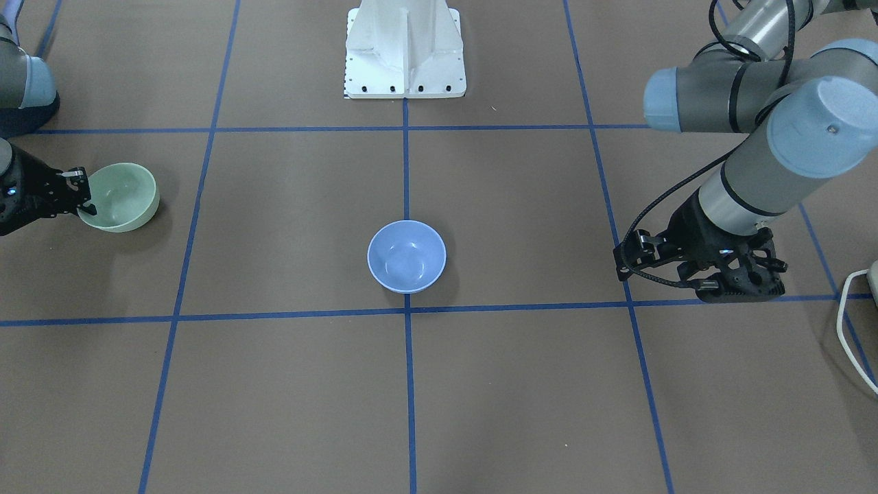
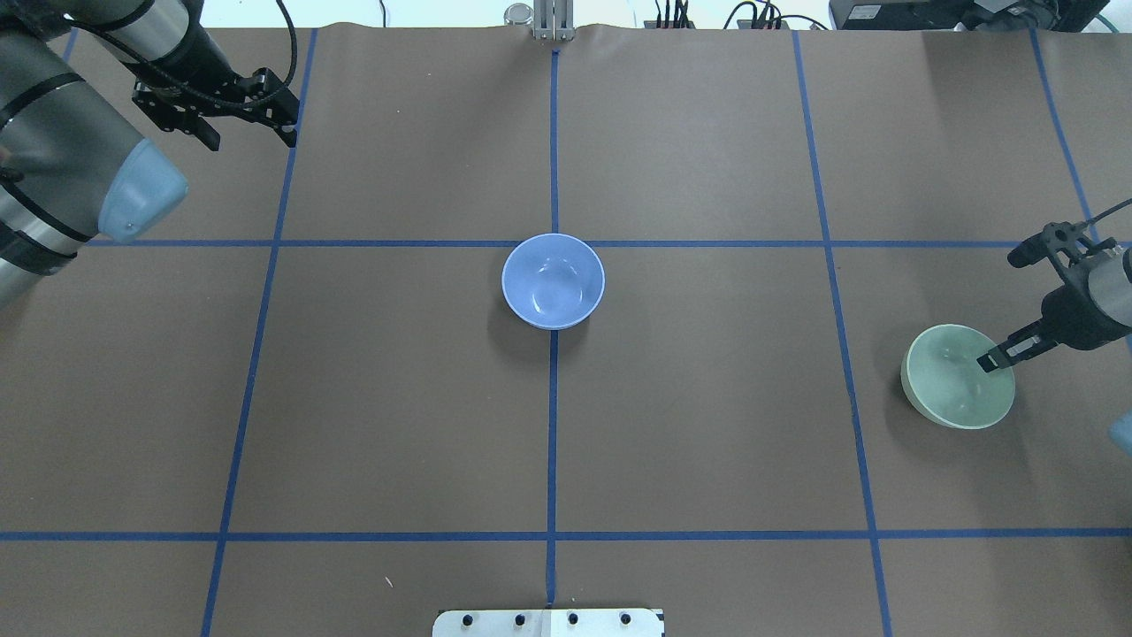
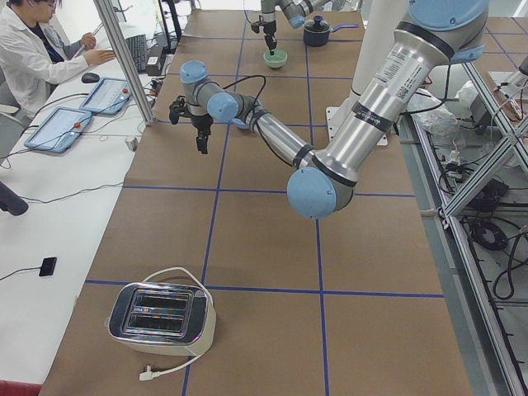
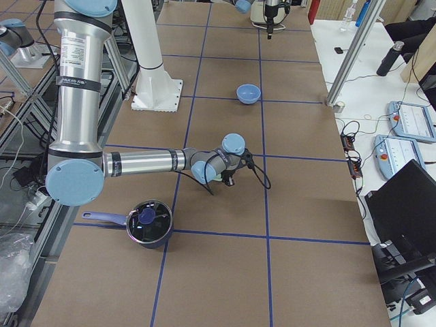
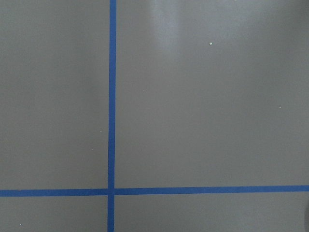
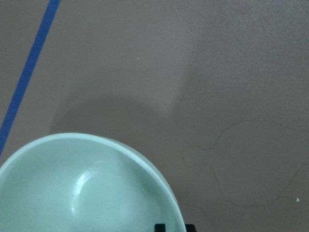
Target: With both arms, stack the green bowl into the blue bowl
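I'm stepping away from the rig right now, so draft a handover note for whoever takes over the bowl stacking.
Right gripper: closing on the rim of the pale green plastic bowl, tilted, at the table's right side.
Left gripper: open, empty, far left.
Periwinkle-blue plastic bowl: upright at table centre, empty.
Under way: gripping the green bowl.
Left: carry it into the blue bowl.

Glossy plastic green bowl (image 2: 957,389) and blue bowl (image 2: 553,281); matt paper-like table (image 2: 398,398).

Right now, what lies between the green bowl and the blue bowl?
Nothing stands there. In the overhead view, only bare brown table paper and one blue tape line separate the green bowl from the blue bowl.
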